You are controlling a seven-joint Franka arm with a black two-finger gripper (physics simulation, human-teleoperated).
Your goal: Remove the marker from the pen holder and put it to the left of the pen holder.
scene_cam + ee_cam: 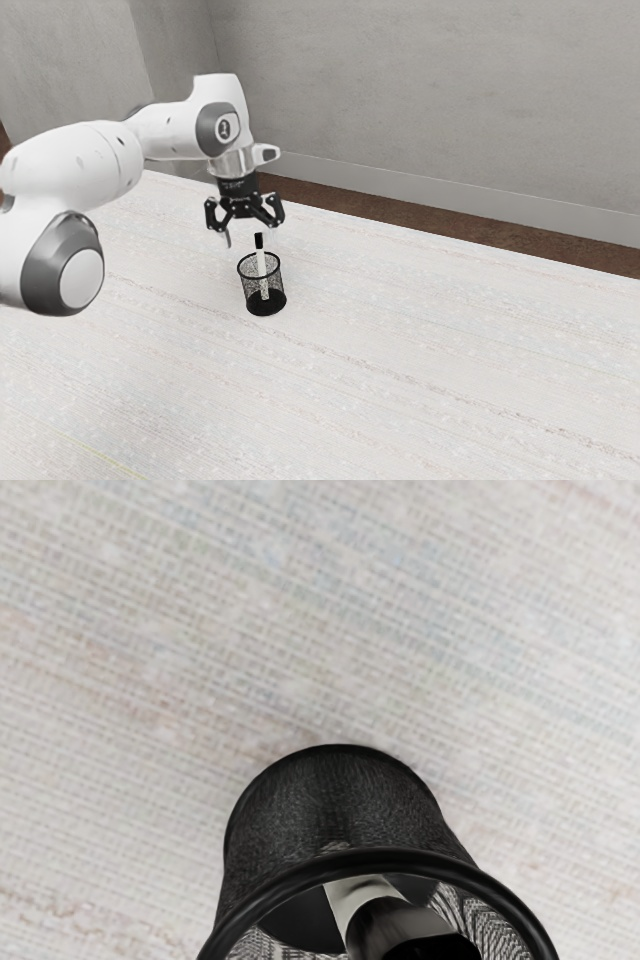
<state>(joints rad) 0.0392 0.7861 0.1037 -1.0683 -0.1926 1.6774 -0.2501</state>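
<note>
In the exterior view my gripper (pixel 250 236) points down just above the pen holder, its fingers spread wide. The black mesh pen holder (pixel 246 284) stands upright on the table. A white marker (pixel 262 264) with a black cap leans slightly inside it, its capped end sticking up past the rim to about the height of the fingertips. The wrist view has the pen holder (pixel 335 805) close under my hand, with the marker (pixel 385 923) inside its rim, cap toward the camera. Neither finger is seen pressing on the marker.
The pale, wood-grained table (pixel 400 370) extends all around the pen holder. Beyond its far edge are a brown floor strip (pixel 480 235) and a grey wall (pixel 420 110). My arm reaches in from the exterior view's left, above the table.
</note>
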